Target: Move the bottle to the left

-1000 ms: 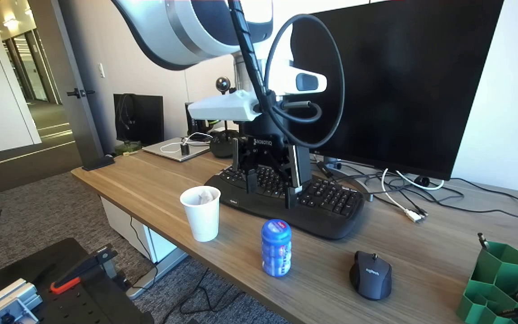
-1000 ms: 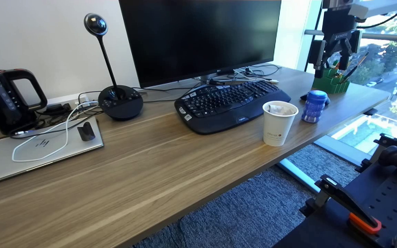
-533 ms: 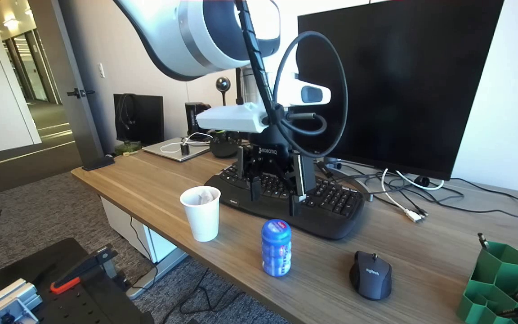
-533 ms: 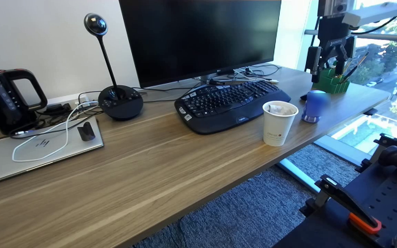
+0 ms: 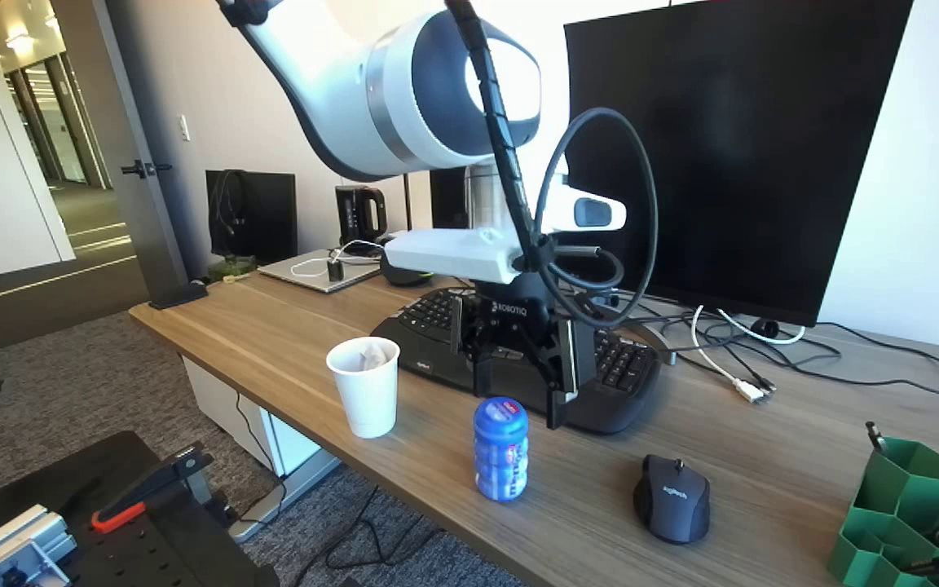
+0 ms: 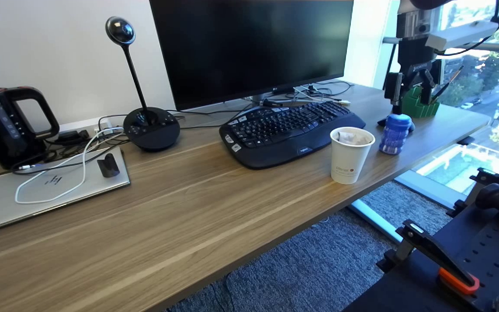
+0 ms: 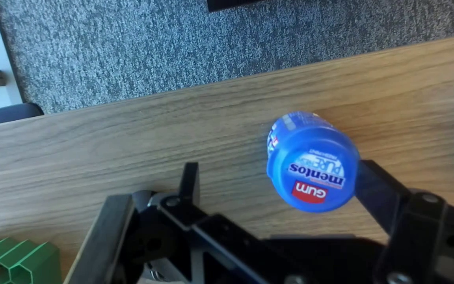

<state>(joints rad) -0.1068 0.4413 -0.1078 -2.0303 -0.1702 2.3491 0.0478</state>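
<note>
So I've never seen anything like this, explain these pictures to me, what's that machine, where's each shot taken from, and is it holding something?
The machine is a robot arm ending in a black two-fingered gripper. Two cameras outside the robot look across the desk; the downward close-up comes from a camera on its wrist. On the desk are a blue gum bottle, white paper cup, keyboard, mouse, monitor and green pen holder, among other things. Nothing is held: the gripper is open, and the bottle stands upright on the desk.
</note>
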